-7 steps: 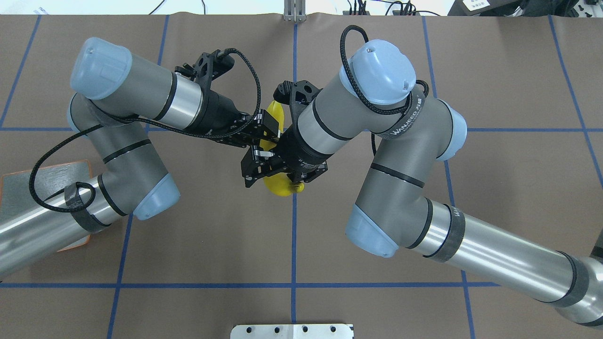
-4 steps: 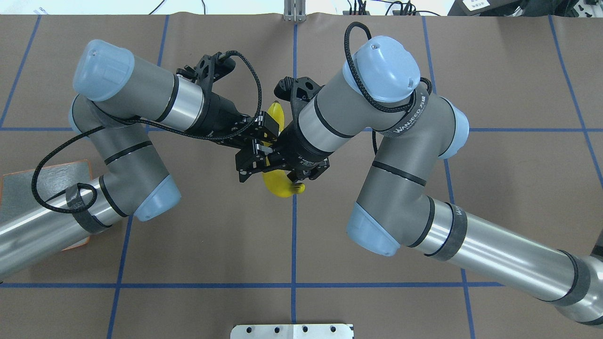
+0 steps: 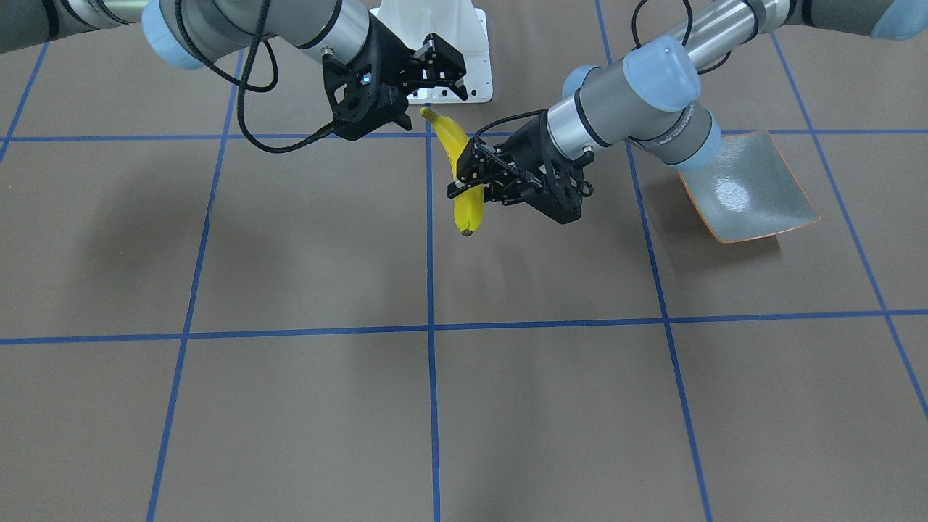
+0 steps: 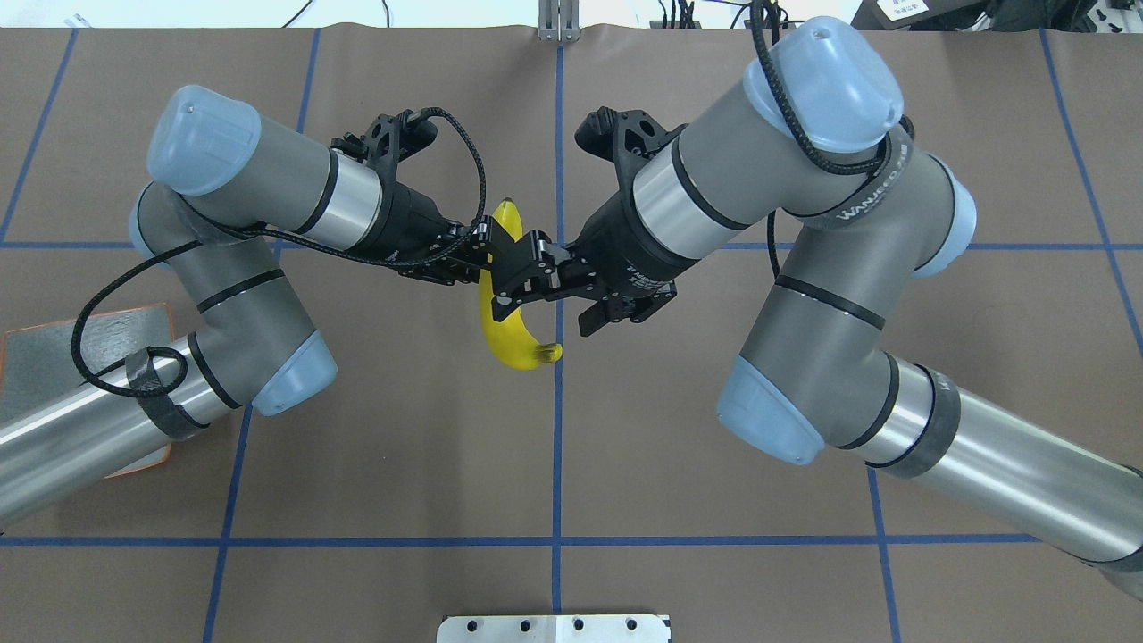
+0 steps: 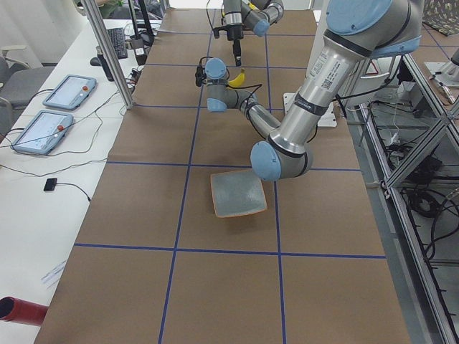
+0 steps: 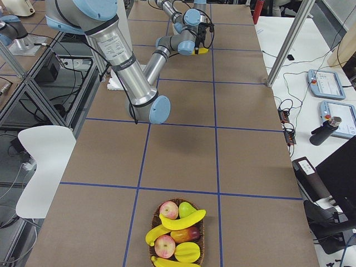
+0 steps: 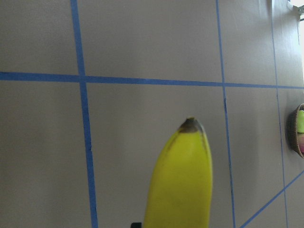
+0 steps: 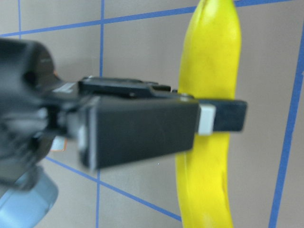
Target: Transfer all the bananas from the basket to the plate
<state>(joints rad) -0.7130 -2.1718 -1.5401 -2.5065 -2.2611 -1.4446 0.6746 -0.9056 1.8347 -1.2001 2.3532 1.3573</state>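
Observation:
One banana (image 3: 453, 138) hangs above the middle of the table, held across its middle by my left gripper (image 3: 464, 181), which is shut on it. The left wrist view shows its dark tip (image 7: 191, 125). In the right wrist view a left finger (image 8: 142, 130) crosses the banana (image 8: 209, 61). My right gripper (image 3: 442, 65) is open and apart from the banana, near its stem end. The plate (image 3: 747, 188) lies empty under the left arm. The basket (image 6: 177, 233) at the table's far right end holds more bananas (image 6: 175, 221) among other fruit.
A white mounting bracket (image 3: 435, 43) sits at the robot's edge of the table. Both arms meet over the table's centre line (image 4: 558, 446). Tablets and cables lie on side benches (image 5: 57, 107). The basket's rim shows at the edge of the left wrist view (image 7: 290, 130).
My right gripper has come off the banana and drawn back to the right, its arm lifting. The banana stays in my left gripper and has shifted slightly left.

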